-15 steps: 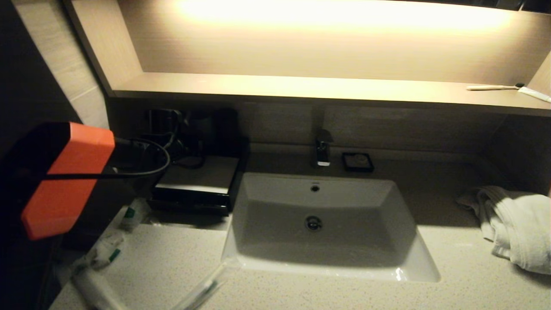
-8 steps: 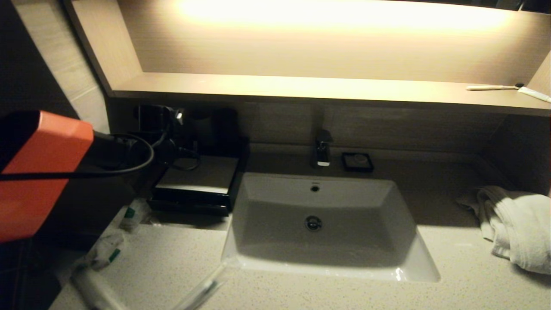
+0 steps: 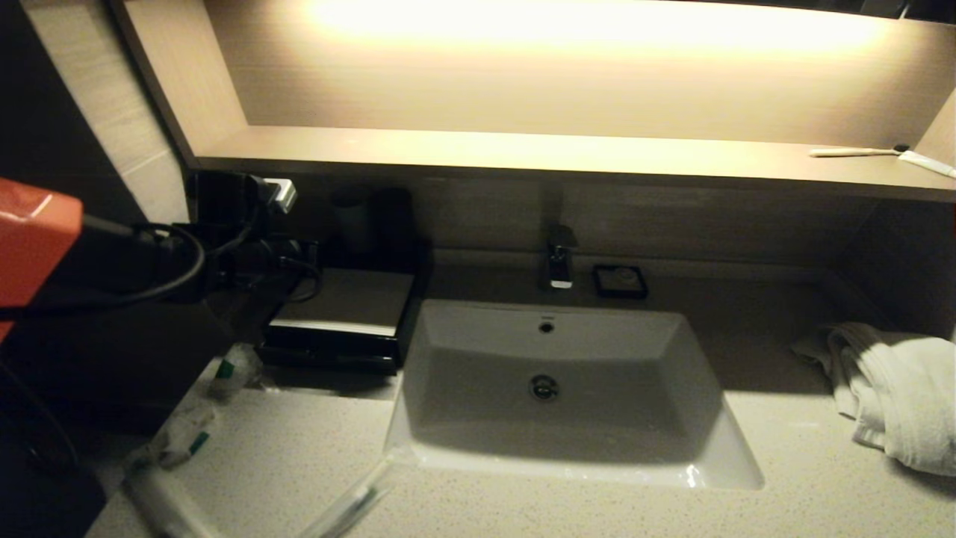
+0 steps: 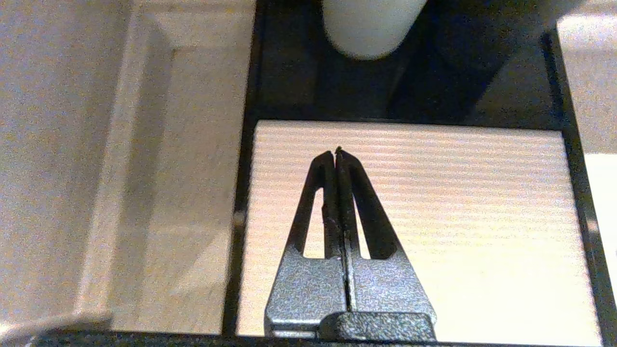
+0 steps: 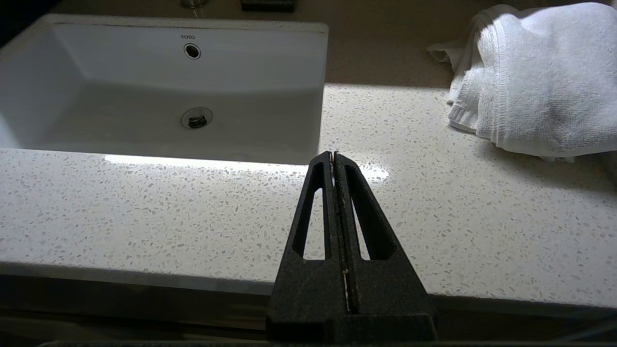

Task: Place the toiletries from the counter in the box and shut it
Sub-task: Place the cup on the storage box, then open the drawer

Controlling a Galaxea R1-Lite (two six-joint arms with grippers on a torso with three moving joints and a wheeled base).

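1. Head view: toiletries [image 3: 183, 437] lying on the counter [image 3: 284, 463] left of the sink [image 3: 567, 396], none yet in the box [image 3: 343, 317]. One sachet [image 3: 233, 371] just beside the box's front left corner, a tube [image 3: 160, 501] and the clear-wrapped toothbrush [image 3: 347, 508] nearer the front edge. Drawer front looks slightly out, though how far cannot be told. Left arm's orange housing [image 3: 33, 243] at the far left, wrist reaching over the box's back corner. So, by judgement: packing not begun, closing still to come. Seen only here: lit shelf [image 3: 523, 149] with a bare toothbrush [image 3: 859, 152].

2. Left wrist view: left gripper [image 4: 336, 153] pinched tight, empty, poised over the box's pale ribbed top panel [image 4: 458, 217]. Not clear whether touching or just above. Seen only here: panel texture, a pale cup base [image 4: 368, 29] behind the box. No toiletries or drawer in sight.

3. Right wrist view: right gripper [image 5: 333, 155] closed on nothing, parked at the counter's front edge near the sink's right corner. Seen best here: folded white towel [image 5: 535, 77] and counter speckle. Neither box nor toiletries visible.
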